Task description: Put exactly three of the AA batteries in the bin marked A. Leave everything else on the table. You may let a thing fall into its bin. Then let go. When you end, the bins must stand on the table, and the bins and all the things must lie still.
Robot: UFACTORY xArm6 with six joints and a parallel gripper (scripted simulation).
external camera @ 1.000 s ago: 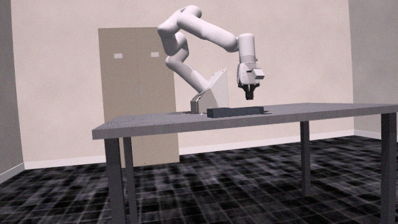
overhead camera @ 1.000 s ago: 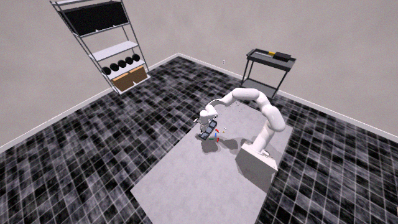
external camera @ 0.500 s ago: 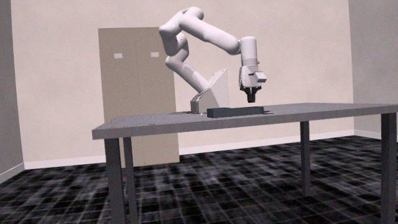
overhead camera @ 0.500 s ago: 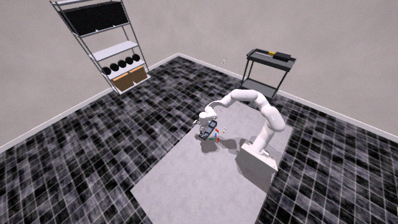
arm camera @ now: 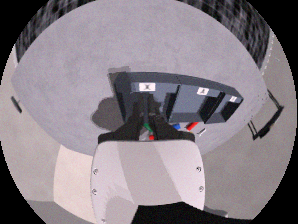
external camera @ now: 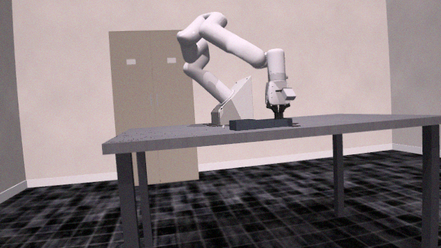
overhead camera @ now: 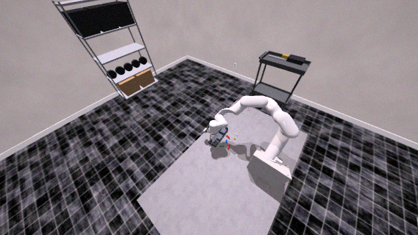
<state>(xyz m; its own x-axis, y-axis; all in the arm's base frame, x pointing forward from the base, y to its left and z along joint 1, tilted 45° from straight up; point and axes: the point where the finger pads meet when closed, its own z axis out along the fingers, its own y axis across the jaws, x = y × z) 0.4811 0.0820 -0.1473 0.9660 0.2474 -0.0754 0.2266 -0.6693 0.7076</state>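
Fingers (external camera: 278, 114) nearly together; tips within the dark end bin (overhead camera: 214, 144) (external camera: 286, 122) (arm camera: 120, 95).

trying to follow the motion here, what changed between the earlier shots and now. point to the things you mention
The gripper (external camera: 280, 118) (arm camera: 145, 100) has come down: its fingertips hung above the dark bin unit (external camera: 255, 125) (arm camera: 192, 102) and now reach down behind its front rim in the exterior view. I cannot tell whether it has taken hold of or let go of anything. The bin unit, the arm's base (overhead camera: 269, 168) (external camera: 241, 103) and the table (overhead camera: 196, 189) (external camera: 172, 136) look unmoved.
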